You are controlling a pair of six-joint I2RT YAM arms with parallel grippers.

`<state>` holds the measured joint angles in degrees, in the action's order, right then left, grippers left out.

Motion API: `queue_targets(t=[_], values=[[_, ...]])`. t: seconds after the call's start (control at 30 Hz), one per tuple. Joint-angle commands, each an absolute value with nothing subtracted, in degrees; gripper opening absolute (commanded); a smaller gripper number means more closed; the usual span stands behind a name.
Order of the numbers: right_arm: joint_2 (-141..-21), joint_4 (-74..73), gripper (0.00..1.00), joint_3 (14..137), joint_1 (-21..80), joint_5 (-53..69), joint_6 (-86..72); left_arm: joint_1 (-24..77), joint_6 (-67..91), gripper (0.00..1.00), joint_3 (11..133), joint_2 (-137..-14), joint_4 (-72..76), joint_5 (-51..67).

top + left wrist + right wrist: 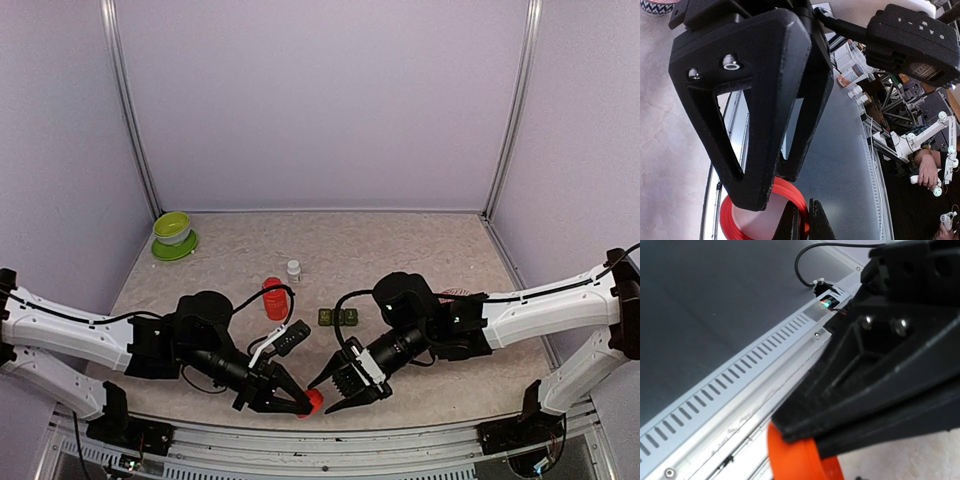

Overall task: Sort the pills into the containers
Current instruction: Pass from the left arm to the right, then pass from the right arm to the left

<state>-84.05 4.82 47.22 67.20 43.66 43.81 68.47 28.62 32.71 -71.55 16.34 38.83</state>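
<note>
The left pincer (297,400) is drawn together at its tips and clamped on the rim of a round red cap (314,402), which it holds well above the near edge of the surface (420,250); the left wrist view shows the cap from its open side, a red ring around a pale inside, with the two black fingers (752,195) meeting on the rim; the right pincer (330,387) meets the same cap from the other side, its fingers part way apart and their thin tips set on either side of the rim; whether they press on it I cannot tell; farther in, between the two arms, the containers (338,317) lie as a short dark green row flat on the surface, apart from both pincers; just to their left stands a red bottle (274,299), and behind it a small white bottle (293,269); in the far left corner sits a lime-green bowl (172,226).
</note>
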Motion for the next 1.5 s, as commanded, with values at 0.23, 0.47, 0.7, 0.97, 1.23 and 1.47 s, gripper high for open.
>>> queue_targets(t=[0.23,0.47,0.7,0.97,1.23,1.47], values=[[-84.6,4.6,0.39,47.7,68.9,44.2,44.0,66.4,32.4,0.00,30.6,-72.2,24.6,42.2],[-84.8,6.4,0.32,47.4,69.6,42.5,43.4,66.2,33.3,0.00,30.1,-72.3,26.0,42.7],[-84.9,7.2,0.26,47.2,69.9,42.1,43.3,66.0,34.7,0.01,29.0,-72.4,28.7,43.2],[-84.7,8.2,0.21,46.5,70.7,40.7,43.4,65.6,36.8,0.09,28.0,-73.5,32.7,44.1],[-84.0,8.4,0.17,46.6,70.9,39.5,43.0,64.3,38.3,0.55,27.1,-72.8,34.3,44.0],[-84.7,8.5,0.15,48.0,70.7,36.3,34.6,60.7,30.9,0.99,27.8,-61.8,20.6,32.3]])
